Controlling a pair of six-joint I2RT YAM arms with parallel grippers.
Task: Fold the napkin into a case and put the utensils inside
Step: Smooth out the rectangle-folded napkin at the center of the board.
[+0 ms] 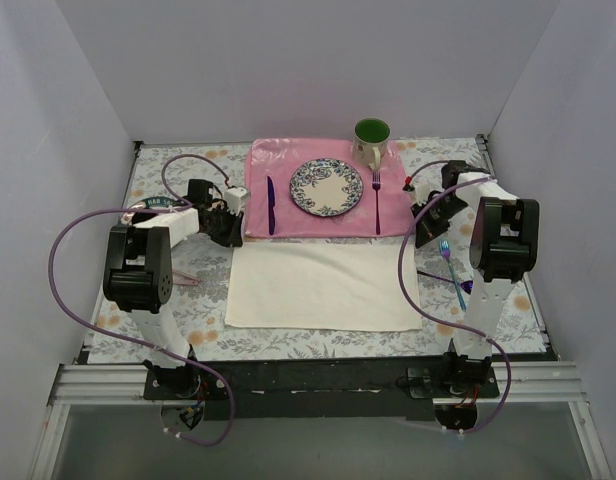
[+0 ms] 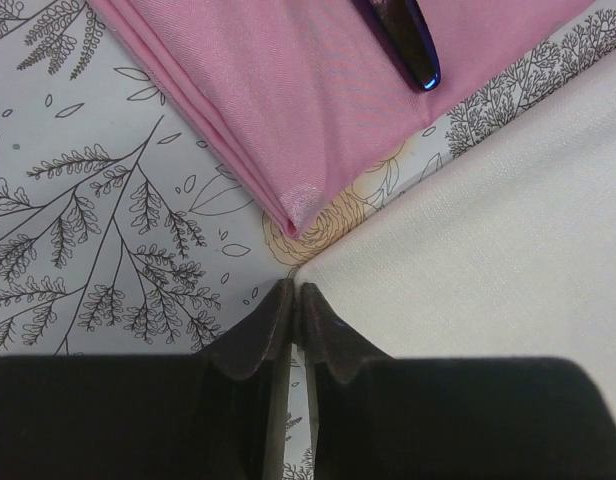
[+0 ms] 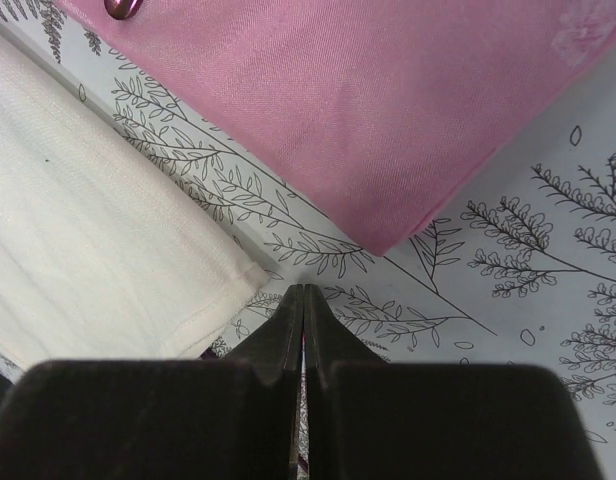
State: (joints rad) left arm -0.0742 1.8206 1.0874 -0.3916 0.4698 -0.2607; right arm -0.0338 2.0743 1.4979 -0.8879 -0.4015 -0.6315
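Observation:
The cream napkin [image 1: 318, 285] lies flat and unfolded in front of the pink placemat [image 1: 288, 165]. My left gripper [image 1: 233, 232] is down at its far left corner. In the left wrist view its jaws [image 2: 295, 292] are nearly closed at the tip of that napkin [image 2: 488, 270] corner. My right gripper [image 1: 425, 235] is at the far right corner. In the right wrist view it [image 3: 305, 292] is shut on nothing, and the napkin [image 3: 88, 250] corner lies just left of its fingertips. The iridescent utensils [image 1: 454, 268] lie on the tablecloth right of the napkin, beside the right arm.
On the placemat stand a patterned plate [image 1: 327, 187] and a green mug [image 1: 371, 140], with a dark purple knife [image 1: 270, 205] on the left and a dark purple fork [image 1: 376, 200] on the right. The placemat's near corners [image 2: 288, 90] [image 3: 368, 110] lie close to both grippers. White walls enclose the table.

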